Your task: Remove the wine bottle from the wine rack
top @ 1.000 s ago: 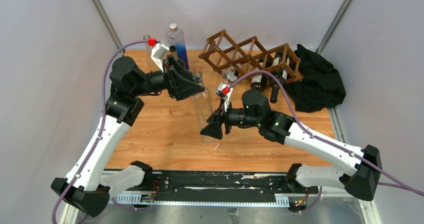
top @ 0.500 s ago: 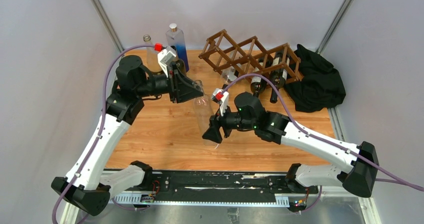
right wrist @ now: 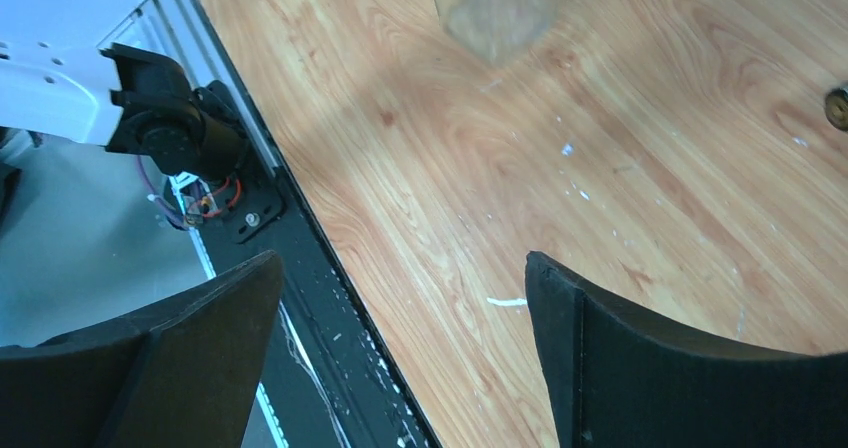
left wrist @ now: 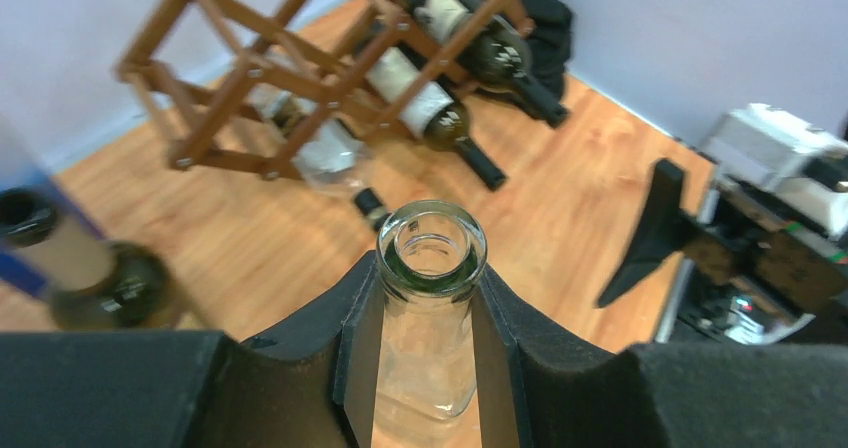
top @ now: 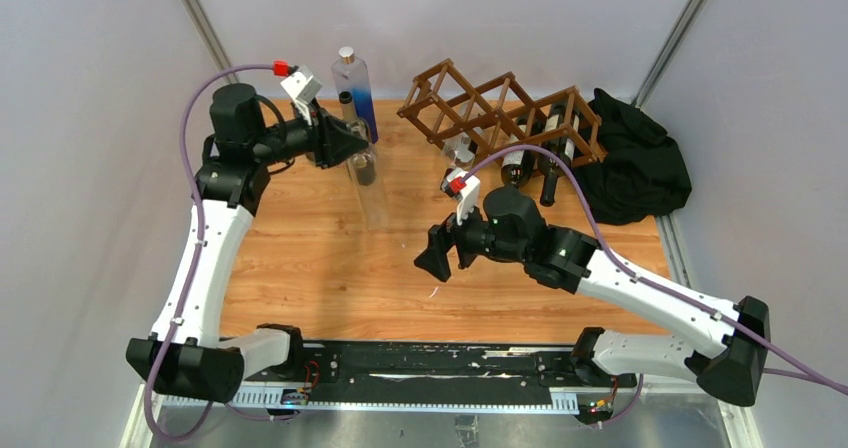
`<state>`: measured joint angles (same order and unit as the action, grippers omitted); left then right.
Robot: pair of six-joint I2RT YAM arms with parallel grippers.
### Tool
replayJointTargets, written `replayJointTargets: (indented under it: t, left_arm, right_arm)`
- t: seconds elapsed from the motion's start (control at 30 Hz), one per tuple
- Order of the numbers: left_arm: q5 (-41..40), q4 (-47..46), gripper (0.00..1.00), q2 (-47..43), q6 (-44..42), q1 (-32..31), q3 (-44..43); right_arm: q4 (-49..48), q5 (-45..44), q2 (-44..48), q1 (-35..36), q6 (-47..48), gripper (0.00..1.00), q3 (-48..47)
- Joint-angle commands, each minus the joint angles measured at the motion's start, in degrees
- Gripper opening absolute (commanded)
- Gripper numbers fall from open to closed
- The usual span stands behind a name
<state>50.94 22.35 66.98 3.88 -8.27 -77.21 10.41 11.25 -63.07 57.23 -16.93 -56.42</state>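
My left gripper [top: 352, 148] is shut on the neck of a clear glass wine bottle [top: 372, 193], which hangs roughly upright over the table's back left. In the left wrist view the bottle's open mouth [left wrist: 432, 248] sits just above the gripper [left wrist: 428, 273]. The brown wooden wine rack [top: 500, 111] stands at the back, also in the left wrist view [left wrist: 290, 63]. It holds two dark bottles [top: 517, 164] and a clear one [top: 460, 149]. My right gripper [top: 436, 260] is open and empty, right of the held bottle, apart from it. In the right wrist view the gripper [right wrist: 405, 298] is wide open.
A tall bottle with blue liquid [top: 353, 86] and a dark-topped bottle [left wrist: 90, 278] stand at the back left, close to the held bottle. A black cloth heap [top: 640, 163] lies right of the rack. The table's front edge and black rail [right wrist: 300, 268] lie under my right gripper.
My left gripper has swung back and left, taking the clear bottle from tilted to roughly upright. The bottle's base has left my right gripper, which has shifted slightly right.
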Motion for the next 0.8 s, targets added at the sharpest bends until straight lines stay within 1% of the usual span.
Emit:
replayJointTargets:
  t: [0.0, 0.13, 0.27, 0.4, 0.5, 0.57, 0.77]
  left_arm:
    - [1.45, -3.71, 0.0, 0.64, -6.61, 6.19, -0.95]
    - [2.36, -9.43, 0.0, 2.25, -7.28, 13.02, 1.83]
    - [0.86, -15.05, 0.0, 4.75, -8.71, 17.06, 3.42]
    - [-0.69, -18.53, 0.0, 6.85, -11.77, 18.73, 5.84]
    - [-2.34, -24.2, 0.0, 7.34, -13.69, 19.06, 9.79]
    - [-3.21, -27.84, 0.0, 7.75, -13.88, 19.1, 12.06]
    - [-3.96, -31.9, 0.0, 11.02, -14.95, 19.24, 14.56]
  right_arm:
    - [4.36, -5.97, 4.1, -2.12, -1.45, 0.94, 1.7]
    - [7.19, -8.44, 6.45, -5.78, -3.18, 0.95, 1.03]
    - [9.94, -8.96, 7.21, -11.04, -5.05, 0.96, -0.82]
    - [11.94, -10.29, 7.04, -14.77, -6.41, 0.96, -2.62]
    - [13.64, -11.15, 7.06, -17.27, -7.31, 0.97, -3.87]
    - [15.03, -13.72, 7.05, -19.46, -8.28, 0.97, -4.61]
    - [19.09, -16.36, 7.42, -25.68, -10.53, 0.97, -5.31]
